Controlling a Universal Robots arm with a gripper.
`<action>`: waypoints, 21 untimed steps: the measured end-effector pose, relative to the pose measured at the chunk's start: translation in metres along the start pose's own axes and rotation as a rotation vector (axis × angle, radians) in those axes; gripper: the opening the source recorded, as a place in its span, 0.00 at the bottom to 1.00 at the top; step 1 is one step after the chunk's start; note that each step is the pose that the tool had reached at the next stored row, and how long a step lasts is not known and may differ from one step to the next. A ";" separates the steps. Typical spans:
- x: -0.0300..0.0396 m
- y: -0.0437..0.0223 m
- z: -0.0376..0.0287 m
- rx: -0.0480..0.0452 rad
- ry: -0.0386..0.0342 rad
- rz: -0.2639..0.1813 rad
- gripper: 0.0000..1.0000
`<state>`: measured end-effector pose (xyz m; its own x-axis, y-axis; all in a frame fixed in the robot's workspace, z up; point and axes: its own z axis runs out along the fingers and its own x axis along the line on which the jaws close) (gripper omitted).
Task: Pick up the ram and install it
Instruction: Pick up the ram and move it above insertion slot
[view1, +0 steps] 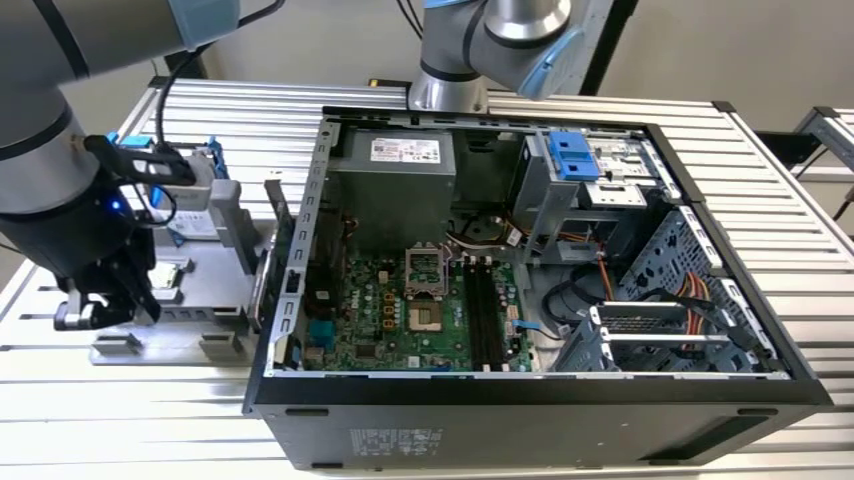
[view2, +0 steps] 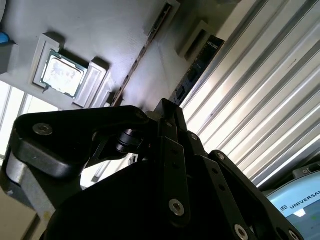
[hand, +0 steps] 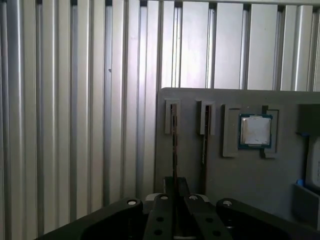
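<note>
Arm (view1: 54, 180) points straight down at the tray (hand: 195, 170) — gripper (hand: 175, 186) clamped on the ram (hand: 174, 135), which stands on edge.

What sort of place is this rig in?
Probably a robotics lab bench for PC assembly: an open computer case on a slotted aluminium table, a robot arm, and a grey parts fixture holding a CPU chip.

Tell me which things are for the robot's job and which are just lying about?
For the job: thin long ram stick on edge in grey slotted tray; long black motherboard slots.
Just lying about: small square silver CPU chip; orange-yellow cable bundle.
</note>
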<state>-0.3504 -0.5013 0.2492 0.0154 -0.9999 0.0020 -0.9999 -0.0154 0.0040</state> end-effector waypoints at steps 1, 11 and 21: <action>0.0000 0.0000 -0.0007 0.0000 0.0000 0.000 0.00; 0.0000 0.0000 -0.0073 0.0001 -0.0001 0.000 0.00; 0.0000 0.0000 -0.0139 0.0000 0.0000 0.000 0.00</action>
<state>-0.3503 -0.5013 0.2631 0.0154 -0.9999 0.0020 -0.9999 -0.0154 0.0040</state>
